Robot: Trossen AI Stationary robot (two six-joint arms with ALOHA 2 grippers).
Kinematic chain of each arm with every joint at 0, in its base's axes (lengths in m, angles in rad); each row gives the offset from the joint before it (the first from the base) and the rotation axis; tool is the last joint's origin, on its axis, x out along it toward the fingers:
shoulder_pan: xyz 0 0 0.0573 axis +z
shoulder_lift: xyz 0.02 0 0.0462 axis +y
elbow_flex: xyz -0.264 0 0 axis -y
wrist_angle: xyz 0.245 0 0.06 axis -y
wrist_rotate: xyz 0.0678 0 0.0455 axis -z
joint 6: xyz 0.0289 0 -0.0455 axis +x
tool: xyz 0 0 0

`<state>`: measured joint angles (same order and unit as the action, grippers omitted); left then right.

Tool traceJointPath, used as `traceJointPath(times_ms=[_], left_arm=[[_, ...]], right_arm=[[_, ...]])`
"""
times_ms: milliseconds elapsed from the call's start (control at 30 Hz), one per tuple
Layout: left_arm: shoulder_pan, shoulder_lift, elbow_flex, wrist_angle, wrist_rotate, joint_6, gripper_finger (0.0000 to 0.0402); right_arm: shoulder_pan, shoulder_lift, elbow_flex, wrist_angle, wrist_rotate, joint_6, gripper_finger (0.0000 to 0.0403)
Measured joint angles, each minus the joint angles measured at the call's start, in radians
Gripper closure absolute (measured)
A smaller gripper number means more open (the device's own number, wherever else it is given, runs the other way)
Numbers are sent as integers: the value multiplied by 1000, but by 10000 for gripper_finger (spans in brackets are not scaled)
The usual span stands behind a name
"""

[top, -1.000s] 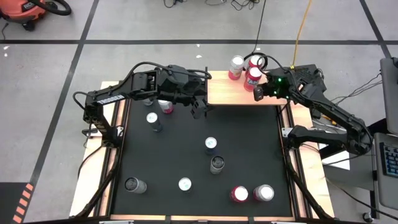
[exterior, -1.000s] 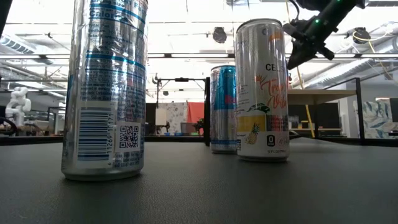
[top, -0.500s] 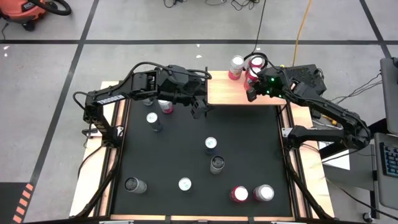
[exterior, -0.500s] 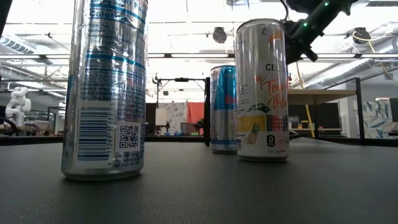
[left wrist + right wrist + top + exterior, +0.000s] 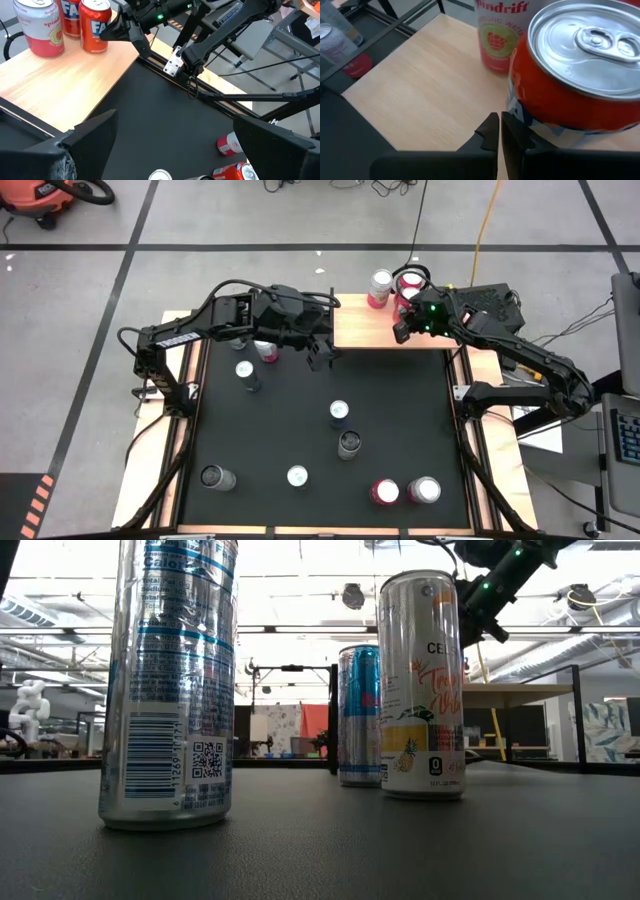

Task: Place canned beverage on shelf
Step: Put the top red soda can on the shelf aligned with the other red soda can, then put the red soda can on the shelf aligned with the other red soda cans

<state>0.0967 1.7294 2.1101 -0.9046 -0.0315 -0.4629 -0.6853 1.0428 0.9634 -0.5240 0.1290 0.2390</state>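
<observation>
Above, at upper centre, the right gripper (image 5: 401,330), fingers closed and empty, touches a red can (image 5: 575,85) on the shelf (image 5: 365,335); the left gripper (image 5: 320,358) hovers wide.

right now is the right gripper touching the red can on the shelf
Cannot tell. In the right wrist view the shut right gripper sits right beside the red can; neither contact nor gap shows plainly.

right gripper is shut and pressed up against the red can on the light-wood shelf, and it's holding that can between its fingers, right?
Not holding it. The right wrist view shows the right gripper shut, with nothing between its fingers, its tips right beside the red can on the light-wood shelf.
</observation>
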Motion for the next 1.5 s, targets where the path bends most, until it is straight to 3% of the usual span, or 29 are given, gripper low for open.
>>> traceJointPath(times_ms=[267, 467, 900, 1167, 1367, 1500], left_arm=[[-1, 0, 0, 0, 0, 0, 2], [-1, 0, 0, -27, 13, -1, 2], [-40, 0, 0, -146, 27, 9, 2], [-108, -17, 1, -236, 54, -82, 2], [-191, -19, 0, -378, 54, -148, 2], [-244, -19, 0, -516, 57, -260, 2]], right_arm=[[0, -1, 0, 4, -5, 3, 403], [6, -22, 19, -16, -137, 12, 403], [173, -106, 245, -416, -245, 72, 403], [295, -121, 298, -488, -265, 137, 403], [318, -123, 298, -506, -265, 69, 403], [321, -123, 298, -521, -328, 71, 403]])
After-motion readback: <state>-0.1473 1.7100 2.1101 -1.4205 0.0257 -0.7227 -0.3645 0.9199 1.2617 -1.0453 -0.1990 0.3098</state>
